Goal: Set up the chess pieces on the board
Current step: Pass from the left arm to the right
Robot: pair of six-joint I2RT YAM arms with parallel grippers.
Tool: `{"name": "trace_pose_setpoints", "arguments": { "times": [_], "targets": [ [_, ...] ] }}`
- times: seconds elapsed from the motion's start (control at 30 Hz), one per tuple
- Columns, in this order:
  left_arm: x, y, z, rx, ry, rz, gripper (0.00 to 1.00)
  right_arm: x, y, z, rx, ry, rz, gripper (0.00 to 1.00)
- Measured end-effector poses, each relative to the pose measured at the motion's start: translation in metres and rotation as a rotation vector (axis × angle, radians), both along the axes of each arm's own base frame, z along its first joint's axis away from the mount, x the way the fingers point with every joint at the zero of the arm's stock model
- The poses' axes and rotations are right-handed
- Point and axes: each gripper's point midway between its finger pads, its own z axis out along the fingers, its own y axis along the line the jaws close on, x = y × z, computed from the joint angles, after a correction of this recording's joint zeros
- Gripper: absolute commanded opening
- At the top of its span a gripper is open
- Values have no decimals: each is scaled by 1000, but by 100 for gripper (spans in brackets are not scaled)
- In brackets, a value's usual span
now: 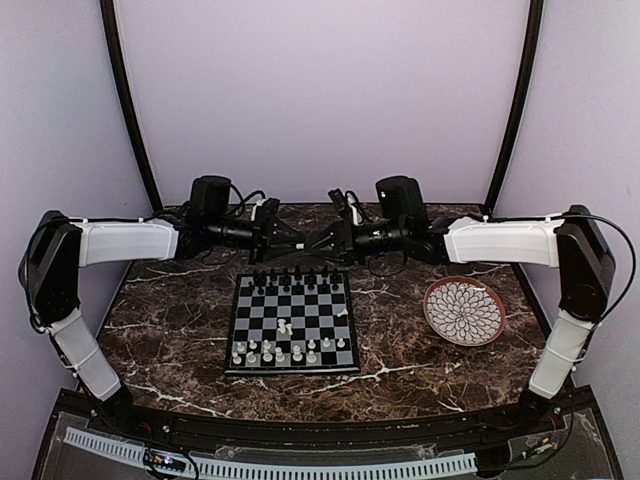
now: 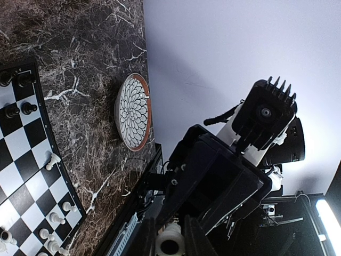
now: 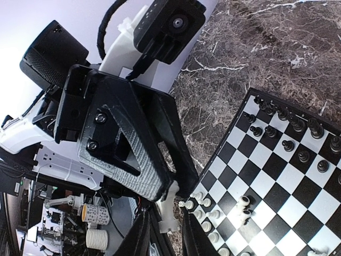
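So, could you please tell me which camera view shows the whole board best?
Top external: the board lies whole and unobstructed. Left wrist shows only one edge strip; right wrist shows a larger part, cropped by the frame.

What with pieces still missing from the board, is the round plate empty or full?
Empty: the plate shows only its petal pattern in top and left wrist views.

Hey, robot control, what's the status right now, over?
Left pincer shut on white chessman, over far edge of board. Right pincer facing it tip to tip, grip unclear. Two white pieces mid-board; plate off right.
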Motion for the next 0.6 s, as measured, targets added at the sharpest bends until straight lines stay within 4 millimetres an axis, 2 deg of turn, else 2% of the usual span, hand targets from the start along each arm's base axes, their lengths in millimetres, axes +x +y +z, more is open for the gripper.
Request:
{"name": "trace_pose_setpoints", "arguments": {
  "times": [0.2,0.43,0.6],
  "targets": [
    [0,0,2,-6,-2,-2,11,-1,1,1,10,4,10,5],
    [0,0,0,-1,-5,-3,30,-1,0,0,7,-3,13,3],
    [2,4,-7,59,-10,6,35,-2,-10,-17,-103,-9,-3,2]
  ]
}}
